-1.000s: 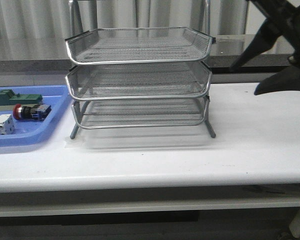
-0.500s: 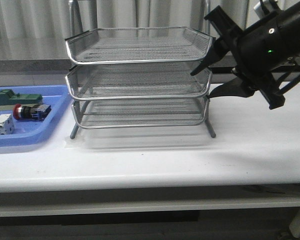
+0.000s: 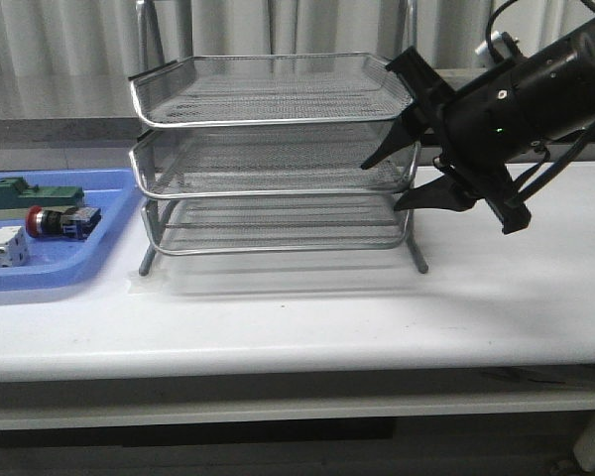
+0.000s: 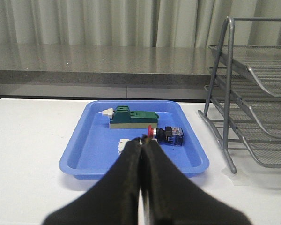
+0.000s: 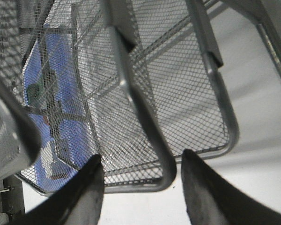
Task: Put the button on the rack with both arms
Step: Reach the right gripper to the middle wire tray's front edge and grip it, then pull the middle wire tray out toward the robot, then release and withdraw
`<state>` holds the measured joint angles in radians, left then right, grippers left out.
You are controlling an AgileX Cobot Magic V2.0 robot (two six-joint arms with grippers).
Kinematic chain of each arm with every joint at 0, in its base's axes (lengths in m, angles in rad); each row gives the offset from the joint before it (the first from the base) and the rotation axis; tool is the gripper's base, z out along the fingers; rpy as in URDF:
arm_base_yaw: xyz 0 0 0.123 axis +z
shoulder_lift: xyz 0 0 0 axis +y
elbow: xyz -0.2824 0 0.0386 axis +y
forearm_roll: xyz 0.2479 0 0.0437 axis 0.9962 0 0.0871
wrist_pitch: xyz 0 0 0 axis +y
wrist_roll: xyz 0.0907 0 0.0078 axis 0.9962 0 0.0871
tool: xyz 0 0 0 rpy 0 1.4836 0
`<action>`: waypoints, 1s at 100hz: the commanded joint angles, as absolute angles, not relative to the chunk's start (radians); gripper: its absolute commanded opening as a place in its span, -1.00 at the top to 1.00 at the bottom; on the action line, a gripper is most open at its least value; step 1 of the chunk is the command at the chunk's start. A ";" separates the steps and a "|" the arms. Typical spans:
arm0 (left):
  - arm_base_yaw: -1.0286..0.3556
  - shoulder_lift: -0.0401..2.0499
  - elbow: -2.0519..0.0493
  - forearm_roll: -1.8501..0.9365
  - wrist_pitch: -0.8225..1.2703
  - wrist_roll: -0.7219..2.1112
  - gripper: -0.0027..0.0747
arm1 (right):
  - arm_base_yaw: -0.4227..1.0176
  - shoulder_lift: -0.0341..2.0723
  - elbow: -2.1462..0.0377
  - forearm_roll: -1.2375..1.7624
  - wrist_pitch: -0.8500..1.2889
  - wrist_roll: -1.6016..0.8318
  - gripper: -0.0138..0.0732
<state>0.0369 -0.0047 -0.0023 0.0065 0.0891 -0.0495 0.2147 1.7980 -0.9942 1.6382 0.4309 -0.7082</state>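
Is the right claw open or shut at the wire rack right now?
Open. In the front view the right claw shows two spread fingers straddling the corner rim of the silver three-tier wire-mesh rack, not closed on it; the right wrist view agrees.

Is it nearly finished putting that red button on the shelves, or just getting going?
Just getting going. The button lies in the blue tray, untouched, and all rack tiers look empty. The right gripper is open around the middle tier's rim. The left gripper is shut, short of the tray. Picking and placing remain.

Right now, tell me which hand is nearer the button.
Left. The left hand, shut, is held short of the blue tray with the button; the right hand straddles the rack's far corner.
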 commanded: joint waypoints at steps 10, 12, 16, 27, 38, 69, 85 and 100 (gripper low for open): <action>0.033 -0.034 0.052 0.000 0.006 -0.060 0.99 | 0.218 1.782 -1.048 1.673 0.474 -0.726 -0.22; 0.033 -0.034 0.052 0.000 0.006 -0.060 0.99 | 0.218 1.787 -1.051 1.674 0.474 -0.726 -0.22; 0.033 -0.034 0.052 0.000 0.006 -0.060 0.99 | 0.218 1.793 -1.058 1.676 0.474 -0.726 -0.22; 0.033 -0.034 0.052 0.000 0.006 -0.060 0.99 | 0.218 1.812 -1.069 1.678 0.481 -0.727 -0.17; 0.033 -0.034 0.052 0.000 0.006 -0.060 0.99 | 0.218 1.813 -1.069 1.680 0.482 -0.727 0.06; 0.033 -0.034 0.052 0.000 0.006 -0.060 0.99 | 0.218 1.813 -1.069 1.680 0.486 -0.727 0.44; 0.033 -0.034 0.052 0.000 0.006 -0.060 0.99 | 0.218 1.813 -1.068 1.668 0.521 -0.727 0.44; 0.033 -0.034 0.052 0.000 0.006 -0.060 0.99 | 0.218 1.813 -1.066 1.622 0.566 -0.727 0.44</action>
<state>0.0369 -0.0047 -0.0023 0.0065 0.0891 -0.0495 0.2147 1.8598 -1.0394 1.6631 0.4635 -0.7058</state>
